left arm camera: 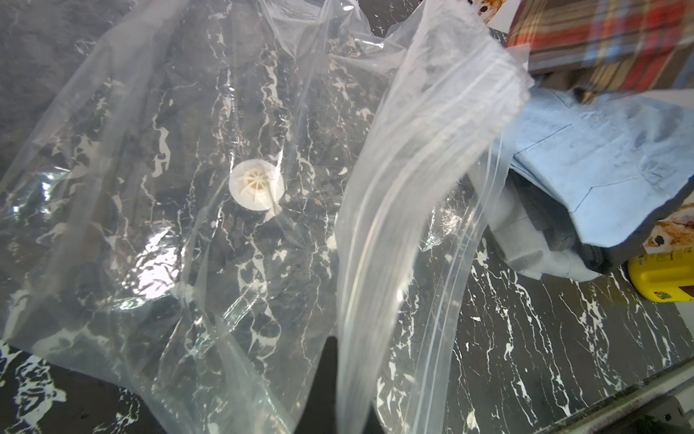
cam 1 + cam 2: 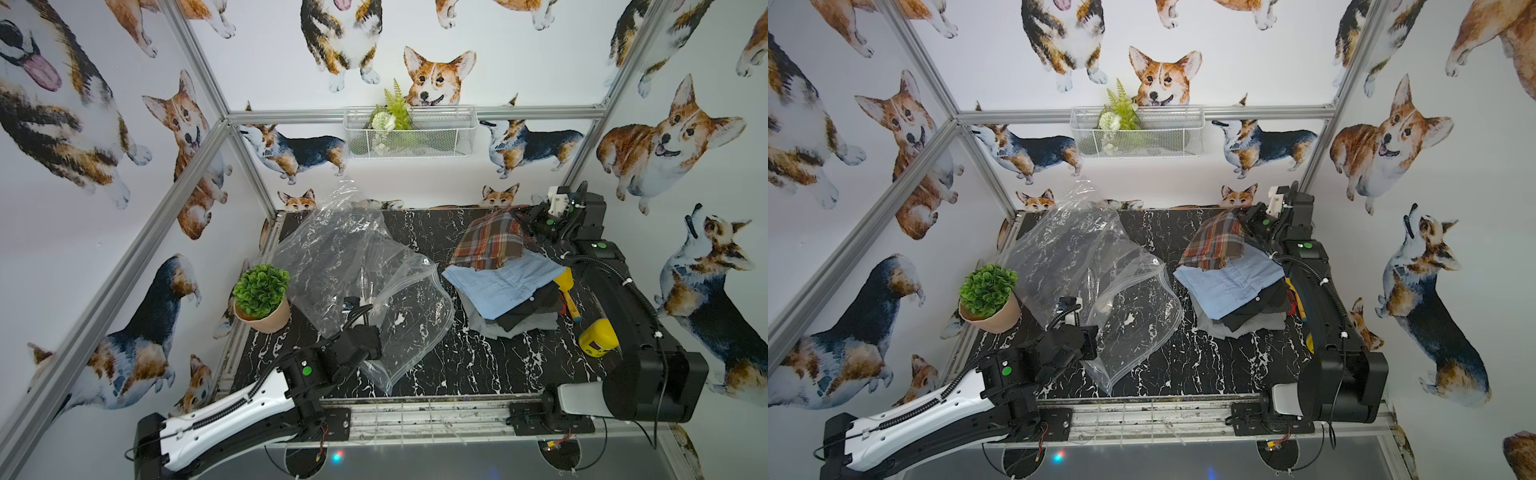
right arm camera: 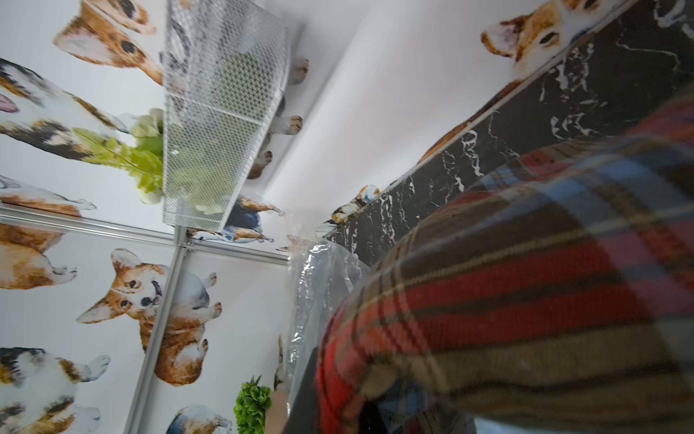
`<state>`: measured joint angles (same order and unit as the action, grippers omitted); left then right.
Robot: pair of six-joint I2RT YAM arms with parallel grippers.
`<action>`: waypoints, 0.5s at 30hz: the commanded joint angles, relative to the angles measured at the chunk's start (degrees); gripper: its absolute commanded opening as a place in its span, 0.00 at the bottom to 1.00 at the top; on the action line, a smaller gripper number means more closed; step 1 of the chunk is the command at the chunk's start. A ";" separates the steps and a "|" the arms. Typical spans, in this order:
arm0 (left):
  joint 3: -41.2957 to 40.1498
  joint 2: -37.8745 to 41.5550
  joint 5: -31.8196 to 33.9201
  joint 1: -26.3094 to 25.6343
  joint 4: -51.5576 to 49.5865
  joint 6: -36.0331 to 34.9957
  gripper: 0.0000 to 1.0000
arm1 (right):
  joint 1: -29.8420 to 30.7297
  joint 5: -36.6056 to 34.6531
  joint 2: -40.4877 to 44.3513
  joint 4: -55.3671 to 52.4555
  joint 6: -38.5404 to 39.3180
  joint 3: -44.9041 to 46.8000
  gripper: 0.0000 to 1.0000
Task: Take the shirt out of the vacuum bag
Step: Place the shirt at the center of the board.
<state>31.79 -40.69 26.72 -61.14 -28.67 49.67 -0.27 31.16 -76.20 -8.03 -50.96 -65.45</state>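
Black marble tabletop [image 2: 457,365], corgi-print walls [image 2: 83,216], alu frame [image 2: 291,116]. Wire basket [image 2: 440,139] on back wall holds fake greenery [image 2: 397,109]. Vacuum bag [image 2: 353,257] lies left-centre beside potted plant [image 2: 261,297], marble showing through, valve [image 1: 256,186] visible. Left claw [image 2: 355,306] pinched shut on its zip edge. Right claw [image 2: 530,222] clamped on plaid shirt [image 2: 490,241], back right, over clothes pile [image 2: 507,291].

Plaid shirt [image 3: 525,300] filling the foreground, crinkled vacuum bag [image 3: 315,285] beside it, black marble tabletop [image 3: 601,86] behind, mesh basket [image 3: 221,112] on corgi-print wall [image 3: 240,323].
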 commanded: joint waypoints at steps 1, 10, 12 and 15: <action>-0.17 -0.20 0.46 0.05 0.97 0.29 0.00 | -0.14 -5.69 4.30 8.34 2.15 11.87 0.00; 0.36 0.06 -0.25 -0.01 0.43 -0.08 0.00 | -0.32 -11.41 17.78 11.32 1.04 32.57 0.00; 0.55 0.05 -0.58 0.02 0.32 -0.27 0.00 | -0.26 -12.26 21.24 9.22 2.26 34.31 0.00; 0.76 0.20 -1.22 -0.03 0.36 -0.35 0.00 | -0.41 -16.56 25.47 4.55 5.49 35.74 0.00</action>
<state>31.92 -40.60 25.85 -61.14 -28.42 49.23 -0.64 19.05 -52.95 0.67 -49.06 -30.50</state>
